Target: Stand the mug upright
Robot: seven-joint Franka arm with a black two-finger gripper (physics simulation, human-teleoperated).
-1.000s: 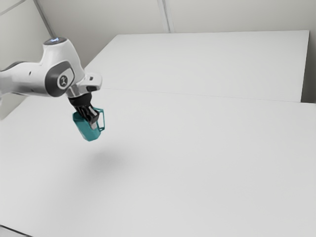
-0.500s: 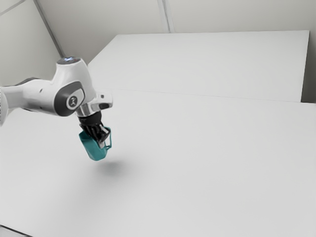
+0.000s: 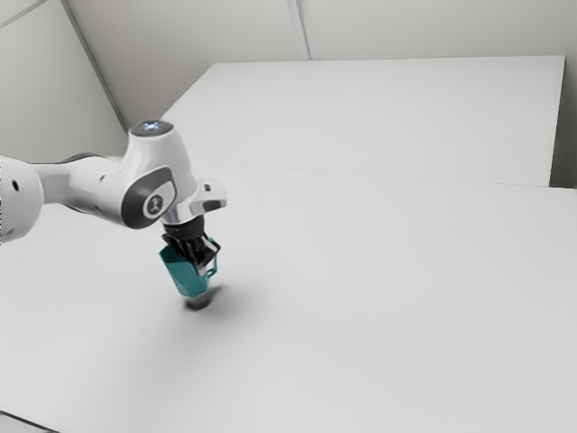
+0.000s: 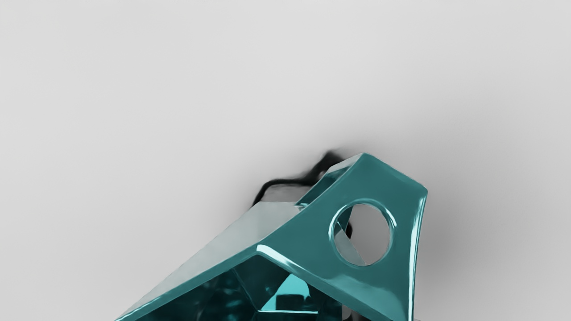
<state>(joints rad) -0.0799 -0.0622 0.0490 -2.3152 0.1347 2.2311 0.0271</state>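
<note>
Below the arm's wrist, lower than half a second ago and farther toward the exterior view's right, clamped in the gripper (image 3: 202, 260): the teal mug (image 3: 183, 274). Carried along with the gripper, still tilted, base now close to the white table (image 3: 406, 289); cannot tell if touching. Right under the base, a dark shadow (image 3: 197, 305), nearer than before. Well beyond the gripper, a pale wall (image 3: 433, 27).

Smooth white table (image 3: 388, 307), thin line (image 3: 361, 174) across it, soft dark shadow (image 3: 236, 307)
</note>
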